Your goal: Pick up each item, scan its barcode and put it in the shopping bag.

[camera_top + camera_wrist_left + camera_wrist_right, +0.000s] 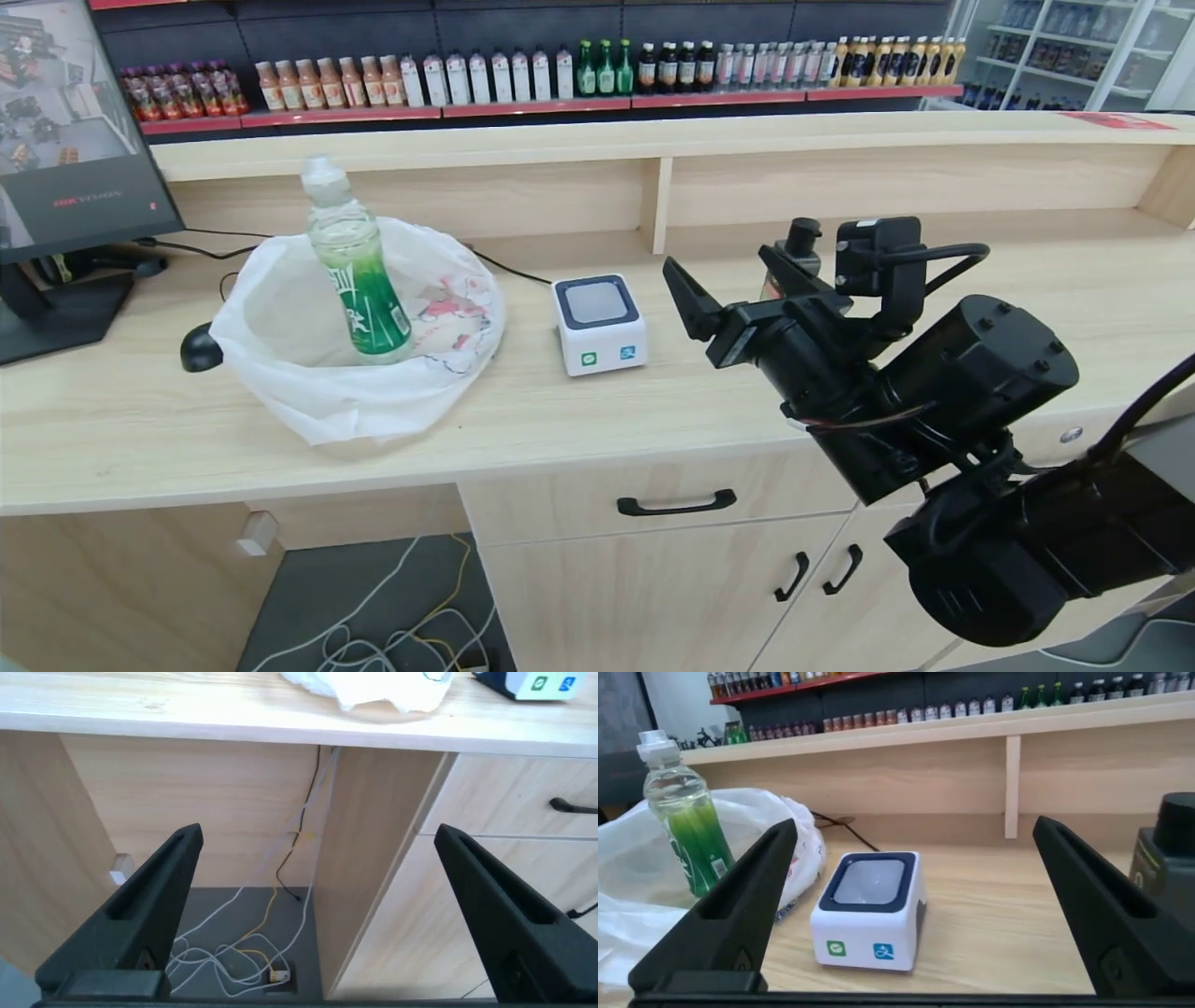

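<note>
Closest to me is the right gripper (724, 277). It is black, its two fingers are spread wide, and nothing is between them. It hangs over the light wooden counter (653, 411), on the robot's right of the small white scanner box with the grey glass top (599, 322). I think it is open like that so it can take the next thing.

Farther right of the scanner box stands a dark bottle with a black cap (1169, 849). Only part of it shows, so I cannot say much more about it. My guess is that it is the next thing to pick up.

The glass on the scanner box faces up. I think a barcode has to be turned down toward it to be read.

On the robot's left of the scanner box, near it but not touching, sits the thin white plastic shopping bag (299, 392). Its mouth is pulled wide and its sides slump low, so things can drop in easily. A clear plastic bottle of green drink with a white cap (358, 280) stands inside, leaning a little. That one looks done.

The left gripper (318, 835) is also spread wide and holds nothing. It sits low, under the counter's edge and left of the scanner box, in front of some loose wires (238, 952). I guess it is parked there to stay out of the way.
</note>
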Available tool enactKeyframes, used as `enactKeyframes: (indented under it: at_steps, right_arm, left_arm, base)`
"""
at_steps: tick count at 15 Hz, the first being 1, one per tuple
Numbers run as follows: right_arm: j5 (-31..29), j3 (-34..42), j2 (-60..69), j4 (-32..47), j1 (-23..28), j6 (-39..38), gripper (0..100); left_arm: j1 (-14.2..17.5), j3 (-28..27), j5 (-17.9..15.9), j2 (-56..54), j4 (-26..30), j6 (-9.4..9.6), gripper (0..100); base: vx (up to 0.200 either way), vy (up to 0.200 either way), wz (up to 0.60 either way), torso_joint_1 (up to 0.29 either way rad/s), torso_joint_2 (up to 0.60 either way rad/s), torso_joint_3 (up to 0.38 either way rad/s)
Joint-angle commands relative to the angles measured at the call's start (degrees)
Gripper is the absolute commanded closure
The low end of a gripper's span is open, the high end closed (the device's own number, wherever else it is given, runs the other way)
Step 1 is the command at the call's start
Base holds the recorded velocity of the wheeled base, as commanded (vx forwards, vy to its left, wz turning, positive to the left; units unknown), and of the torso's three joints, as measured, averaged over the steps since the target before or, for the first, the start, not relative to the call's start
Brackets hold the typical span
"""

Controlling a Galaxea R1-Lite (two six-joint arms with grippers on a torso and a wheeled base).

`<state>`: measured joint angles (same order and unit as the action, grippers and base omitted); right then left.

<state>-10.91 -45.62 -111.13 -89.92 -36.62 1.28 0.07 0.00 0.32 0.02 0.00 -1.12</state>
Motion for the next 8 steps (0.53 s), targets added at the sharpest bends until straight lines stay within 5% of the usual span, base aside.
enactKeyframes:
  at_steps: [1,8]
  right_arm:
    - [0.0,0.1,0.1,-0.1,0.1,0.0,0]
    - [0.0,1.2,0.8,-0.1,0.2,0.0,0]
  left_arm:
    - [0.0,0.0,0.0,0.0,0.0,-0.02,0]
    - [0.0,0.0,0.0,0.0,0.0,-0.02,0]
  base:
    - [0.0,-0.2,0.0,-0.002,0.0,0.002]
    - [0.0,-0.2,0.0,0.001,0.0,0.005]
